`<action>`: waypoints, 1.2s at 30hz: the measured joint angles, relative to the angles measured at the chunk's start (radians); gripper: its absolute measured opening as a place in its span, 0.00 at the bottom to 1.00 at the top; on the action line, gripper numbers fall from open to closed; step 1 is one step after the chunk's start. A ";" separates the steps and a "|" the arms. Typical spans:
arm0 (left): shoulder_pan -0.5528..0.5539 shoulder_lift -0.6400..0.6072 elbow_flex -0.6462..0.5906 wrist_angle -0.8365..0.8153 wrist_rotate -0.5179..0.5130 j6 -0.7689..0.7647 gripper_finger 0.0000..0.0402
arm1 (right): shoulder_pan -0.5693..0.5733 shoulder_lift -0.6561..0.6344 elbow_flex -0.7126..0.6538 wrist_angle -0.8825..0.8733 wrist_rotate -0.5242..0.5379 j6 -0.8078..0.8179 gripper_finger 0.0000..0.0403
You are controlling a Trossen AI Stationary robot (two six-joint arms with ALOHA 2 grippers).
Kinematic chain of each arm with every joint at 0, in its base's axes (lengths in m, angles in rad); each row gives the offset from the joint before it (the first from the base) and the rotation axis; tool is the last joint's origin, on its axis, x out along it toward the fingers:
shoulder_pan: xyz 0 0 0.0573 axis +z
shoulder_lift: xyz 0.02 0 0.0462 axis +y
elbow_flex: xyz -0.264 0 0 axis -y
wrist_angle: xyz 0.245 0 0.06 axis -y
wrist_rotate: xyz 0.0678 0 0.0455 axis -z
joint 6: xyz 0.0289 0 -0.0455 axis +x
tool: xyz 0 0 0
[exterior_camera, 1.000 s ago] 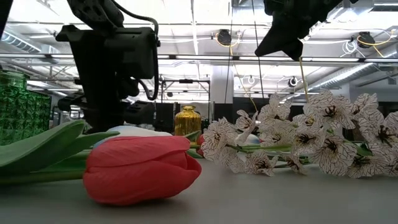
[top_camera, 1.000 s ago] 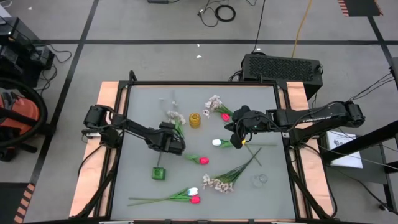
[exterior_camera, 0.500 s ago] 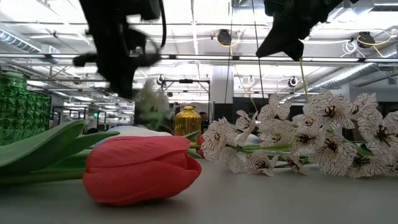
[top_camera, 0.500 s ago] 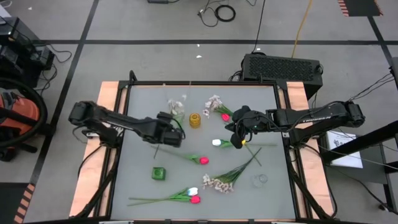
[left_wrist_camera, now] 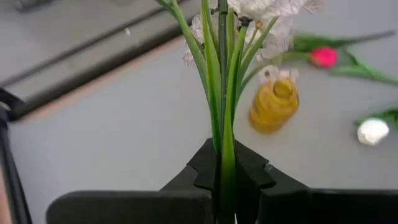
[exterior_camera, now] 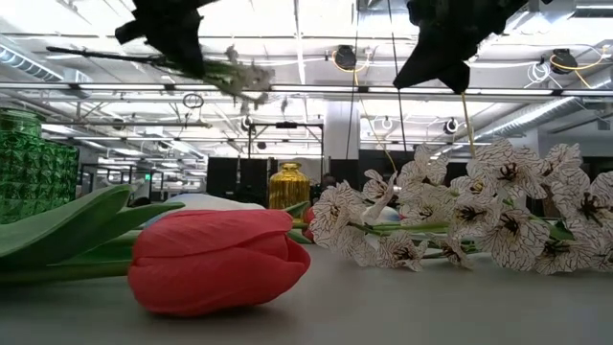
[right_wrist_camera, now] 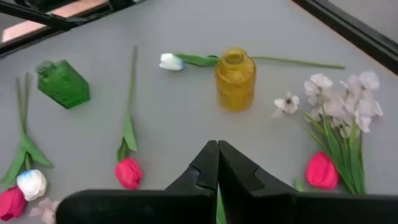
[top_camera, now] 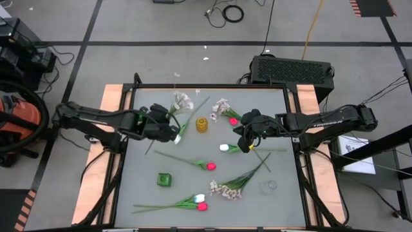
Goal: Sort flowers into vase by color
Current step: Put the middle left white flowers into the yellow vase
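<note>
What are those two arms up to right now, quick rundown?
Left hand shut on pale blossom spray, lifted above table. Right hand shut, hovering mid-table. Small yellow glass vase unobstructed; tulips lie loose.

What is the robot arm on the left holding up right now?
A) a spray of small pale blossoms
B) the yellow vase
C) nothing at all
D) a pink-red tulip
A: the left gripper is shut on the green stems of a spray of small pale blossoms, lifted off the table near the yellow vase.
</note>
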 joint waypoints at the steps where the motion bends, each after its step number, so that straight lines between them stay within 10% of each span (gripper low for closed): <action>1: -0.006 -0.003 0.000 0.007 -0.027 0.006 0.07 | 0.002 0.000 0.000 0.012 -0.001 -0.009 0.00; 18: -0.171 0.011 -0.010 0.831 -0.177 0.698 0.07 | 0.162 0.045 0.000 0.451 -0.006 -0.181 0.00; 36: -0.133 0.129 -0.207 1.818 0.380 1.080 0.07 | 0.248 0.175 0.000 0.782 -0.034 -0.364 0.44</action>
